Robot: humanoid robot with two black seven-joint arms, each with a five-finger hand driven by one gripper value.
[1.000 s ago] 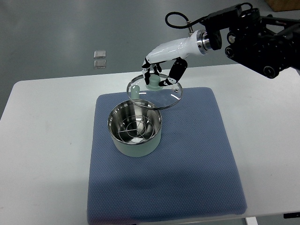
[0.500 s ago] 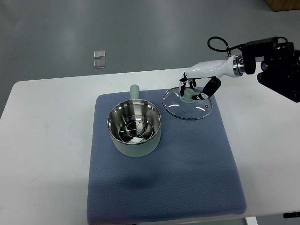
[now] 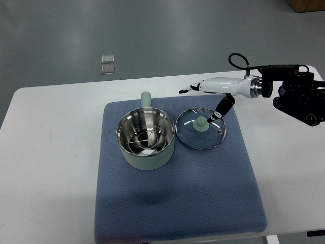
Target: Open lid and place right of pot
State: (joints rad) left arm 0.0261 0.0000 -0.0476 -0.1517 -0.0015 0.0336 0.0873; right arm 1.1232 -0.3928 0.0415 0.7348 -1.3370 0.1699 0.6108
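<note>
A pale green pot (image 3: 146,140) with a steel inside and a short handle pointing away stands uncovered on the blue mat (image 3: 177,193). The glass lid (image 3: 201,127) with a green knob lies flat on the mat just right of the pot. My right hand (image 3: 204,99) comes in from the right edge and hovers just above and behind the lid. Its fingers are spread and hold nothing. The thumb (image 3: 220,109) hangs down near the lid's right side. The left arm is out of view.
The mat lies on a white table (image 3: 45,168). Two small clear squares (image 3: 107,64) lie on the grey floor beyond the table. The black arm body (image 3: 299,96) sits at the right edge.
My right hand carried the lid from above the pot's back rim to the right, set it down on the mat and let go. The fingers have opened and lifted off the knob.
</note>
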